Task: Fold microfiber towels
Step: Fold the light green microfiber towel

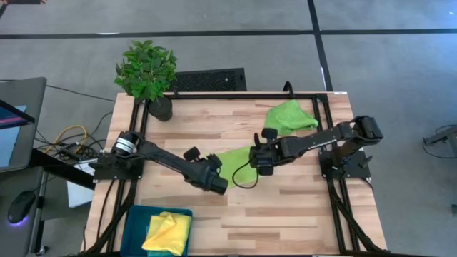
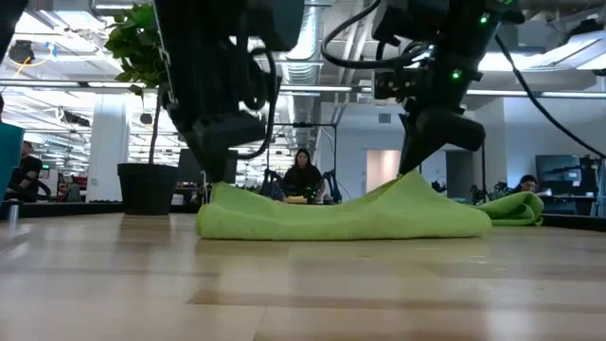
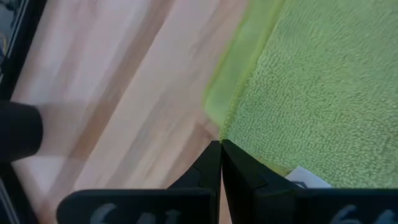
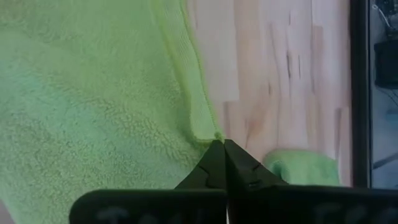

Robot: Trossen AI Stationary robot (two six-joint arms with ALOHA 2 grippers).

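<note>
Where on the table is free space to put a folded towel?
Bare wood lies right of the tray, along the near edge. The middle is crowded: both shut grippers, left and right, pinch the spread lime towel.

In the high view, both arms are covering part of the spread lime green towel (image 1: 235,163). The picture's lower edge is cutting off the dark teal tray (image 1: 136,227) and the yellow towel (image 1: 168,233). Distant people (image 2: 303,176) are showing too small to make out.
</note>
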